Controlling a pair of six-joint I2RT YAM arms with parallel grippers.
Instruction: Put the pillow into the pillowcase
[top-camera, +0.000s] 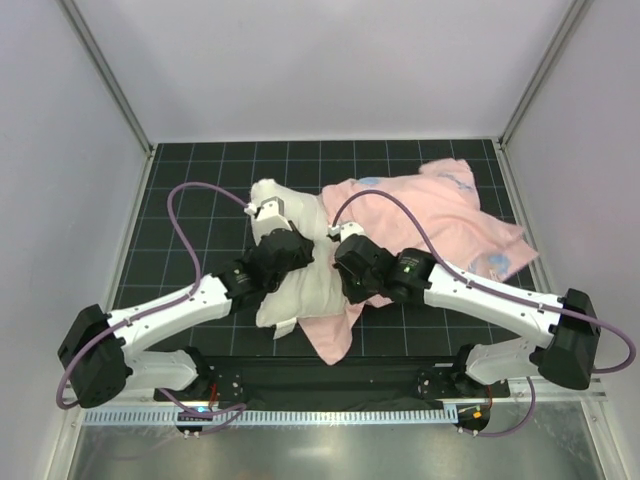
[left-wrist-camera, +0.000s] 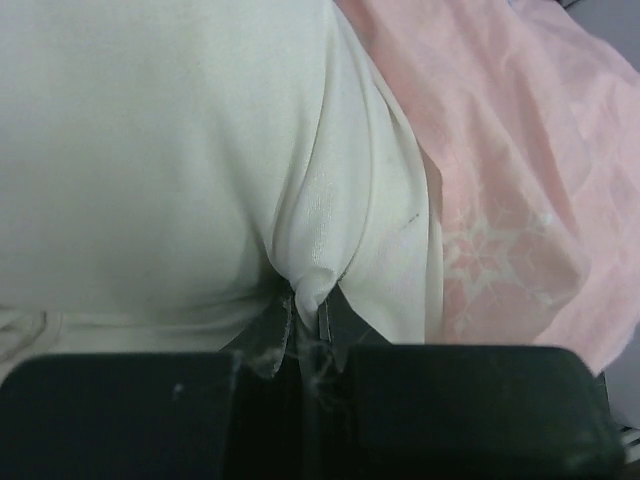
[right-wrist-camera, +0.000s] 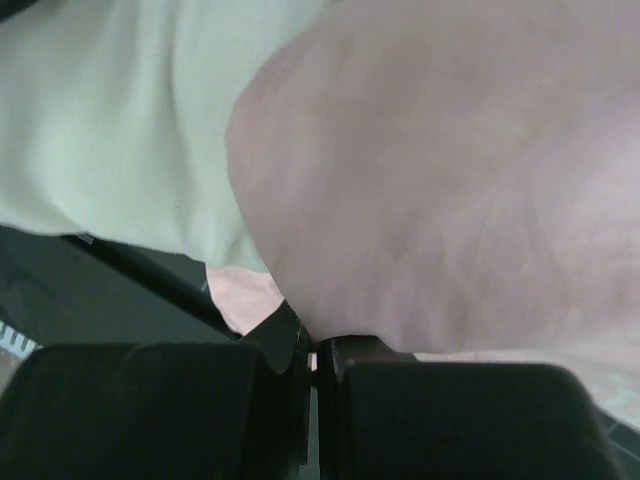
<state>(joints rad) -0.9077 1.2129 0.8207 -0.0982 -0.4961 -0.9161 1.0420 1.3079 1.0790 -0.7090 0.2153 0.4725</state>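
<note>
Left end effector (left-wrist-camera: 308, 302) tight on white pillow (left-wrist-camera: 150, 150), right end effector (right-wrist-camera: 312, 345) on pink pillowcase (right-wrist-camera: 450, 180).

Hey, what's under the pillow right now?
Pink fabric of the pillowcase pokes out beneath the right edge of the pillow; black mat lies around. Its middle's underside is hidden.

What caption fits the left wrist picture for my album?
The left tool pinches a fold of white pillow beside the pink pillowcase.

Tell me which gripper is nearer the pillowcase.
Right. The right gripper pinches the pillowcase fabric itself; the left gripper pinches the pillow, with the pillowcase off to its side.
</note>
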